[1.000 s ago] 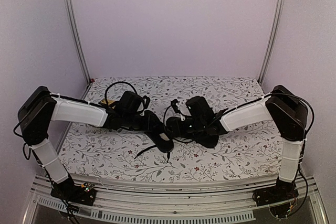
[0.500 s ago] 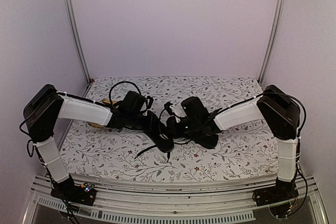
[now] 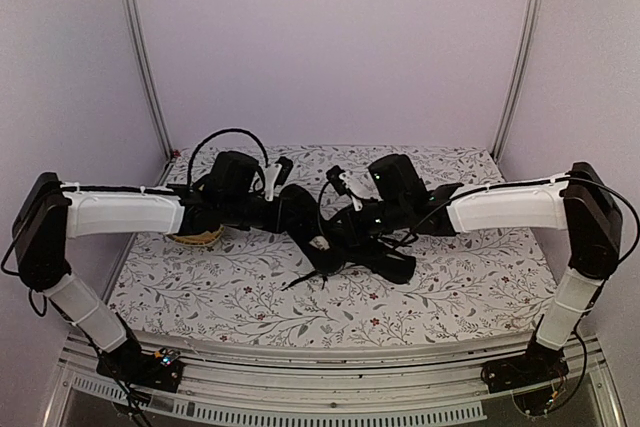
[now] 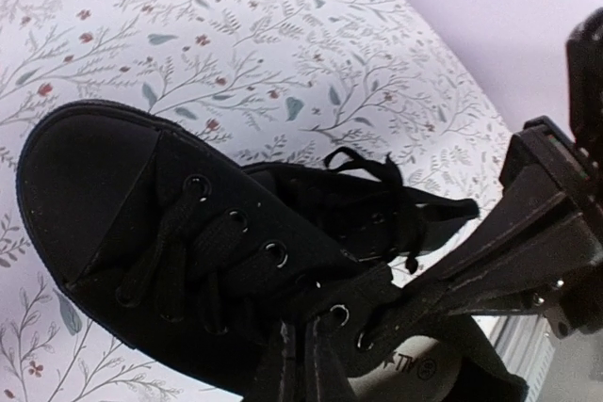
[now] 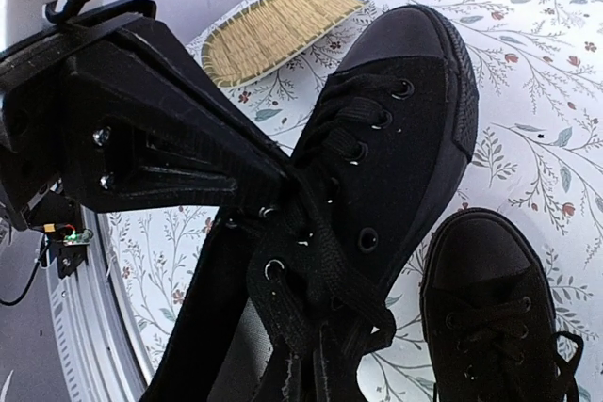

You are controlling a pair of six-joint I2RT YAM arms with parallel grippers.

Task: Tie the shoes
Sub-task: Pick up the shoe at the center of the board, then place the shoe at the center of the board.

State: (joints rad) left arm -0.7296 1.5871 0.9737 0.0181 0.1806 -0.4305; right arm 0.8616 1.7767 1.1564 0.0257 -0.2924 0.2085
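One shoe lies mid-table, the other is held up off the table, both black. The nearer shoe (image 3: 318, 250) (image 4: 104, 195) (image 5: 415, 91) hangs between the two grippers; its pale insole label (image 4: 424, 364) shows. My left gripper (image 3: 303, 215) (image 4: 303, 341) is shut on a black lace by the top eyelets. My right gripper (image 3: 346, 228) (image 5: 320, 369) is shut on the lace on the other side of the same shoe. The fingertips meet almost head-on over the tongue. The second shoe (image 3: 395, 263) (image 5: 499, 313) (image 4: 377, 209) lies beside it, its laces loose. A lace end (image 3: 298, 278) trails toward the front.
A yellow woven slatted mat (image 3: 196, 237) (image 5: 273, 30) lies under the left arm, near the left wall. The floral table cover (image 3: 470, 287) ends at a metal rail in front. Upright frame posts (image 3: 140, 57) stand at the back corners.
Both grippers have closed from open onto the laces of the nearer shoe. Both arms have stretched out and lifted toward the back, and the shoe has shifted with them.
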